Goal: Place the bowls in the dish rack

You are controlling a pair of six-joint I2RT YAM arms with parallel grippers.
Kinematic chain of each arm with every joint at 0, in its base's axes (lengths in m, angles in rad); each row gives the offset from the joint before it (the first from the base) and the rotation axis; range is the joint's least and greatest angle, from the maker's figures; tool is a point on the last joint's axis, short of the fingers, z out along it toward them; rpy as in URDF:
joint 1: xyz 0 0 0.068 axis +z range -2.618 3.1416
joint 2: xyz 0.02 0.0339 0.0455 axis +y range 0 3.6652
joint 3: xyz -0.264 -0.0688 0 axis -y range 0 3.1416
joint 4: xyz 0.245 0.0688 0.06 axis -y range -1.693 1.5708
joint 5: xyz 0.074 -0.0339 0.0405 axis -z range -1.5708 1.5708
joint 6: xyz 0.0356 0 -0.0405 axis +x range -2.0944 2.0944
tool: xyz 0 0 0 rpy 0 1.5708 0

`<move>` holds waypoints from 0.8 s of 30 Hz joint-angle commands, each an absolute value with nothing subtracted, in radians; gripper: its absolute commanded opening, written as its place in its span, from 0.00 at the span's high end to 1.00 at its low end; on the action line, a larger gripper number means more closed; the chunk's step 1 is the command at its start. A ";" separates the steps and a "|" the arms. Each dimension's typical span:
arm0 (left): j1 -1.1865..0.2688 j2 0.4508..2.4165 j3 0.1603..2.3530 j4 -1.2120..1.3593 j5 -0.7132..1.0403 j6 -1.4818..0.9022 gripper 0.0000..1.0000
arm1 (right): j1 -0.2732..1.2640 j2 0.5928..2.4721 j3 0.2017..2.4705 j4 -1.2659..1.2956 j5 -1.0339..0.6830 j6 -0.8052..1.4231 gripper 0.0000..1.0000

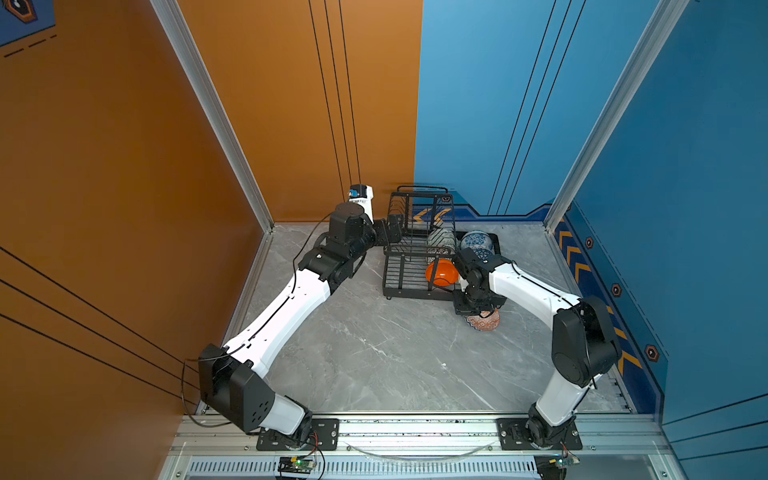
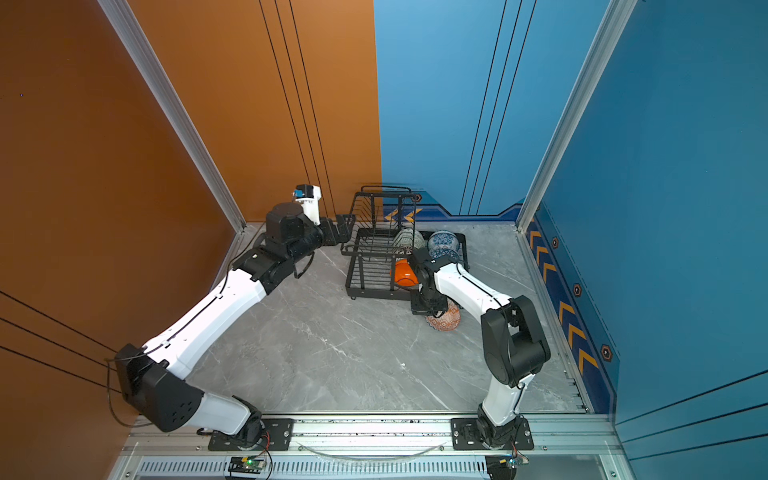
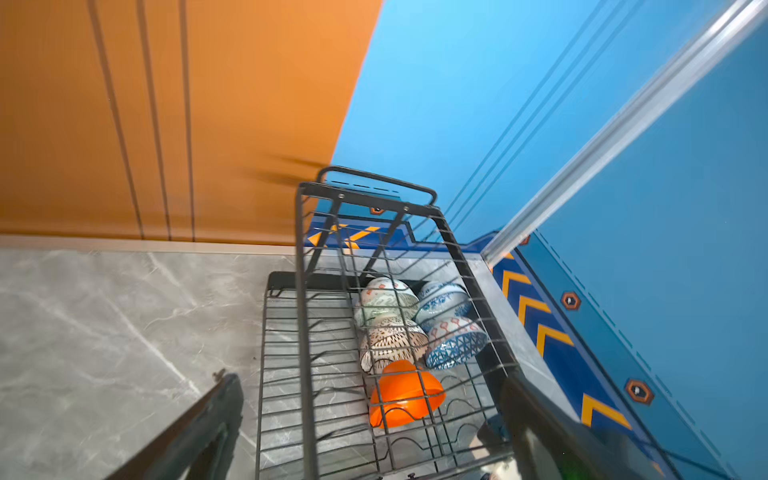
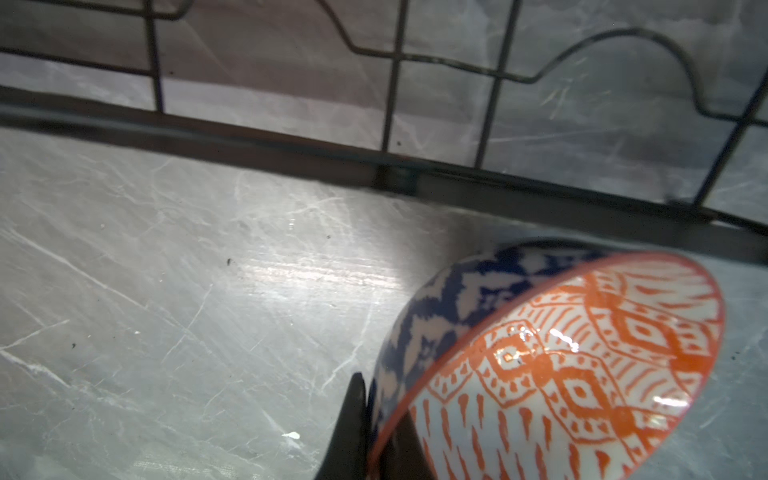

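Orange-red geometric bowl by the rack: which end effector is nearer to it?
Right. The right end effector pinches the rim of the orange-red geometric bowl in front of the dish rack. The left end effector stands open at the rack's left side, away from it.

- No word, brand name or number can be read in any view.
- Yellow chevron marks (image 1: 575, 254) run in a row along the dark blue strip at the foot of the blue side wall.
- Two more yellow chevrons (image 1: 432, 216) sit on the back wall strip behind the dish rack (image 1: 401, 272).
- Orange-rimmed hexagon emblems (image 3: 570, 300) dot the same side strip; their white inner mark is too small to make out.
- A label on the left arm's white wrist housing (image 1: 362, 202) is too small to read.
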State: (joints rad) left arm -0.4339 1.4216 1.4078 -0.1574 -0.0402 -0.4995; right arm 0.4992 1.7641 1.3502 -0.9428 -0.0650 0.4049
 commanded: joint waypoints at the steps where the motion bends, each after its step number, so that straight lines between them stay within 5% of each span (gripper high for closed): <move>1: -0.394 1.343 1.370 -0.230 -0.094 -0.626 0.02 | 0.555 1.754 1.394 -0.944 -0.013 0.357 1.00; 9: -0.231 1.192 1.165 -0.293 -0.035 -0.874 0.02 | 0.777 1.826 1.498 -0.952 0.004 0.379 1.00; 24: 0.108 0.879 0.726 -0.362 0.177 -1.127 0.02 | 1.035 2.297 2.080 -1.104 0.094 0.339 1.00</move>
State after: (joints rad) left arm 0.0628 0.9203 0.7635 -0.3325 0.1013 -1.0874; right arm 1.0157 2.2513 1.9785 -1.0145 0.0433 0.3695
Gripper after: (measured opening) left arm 0.980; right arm 0.078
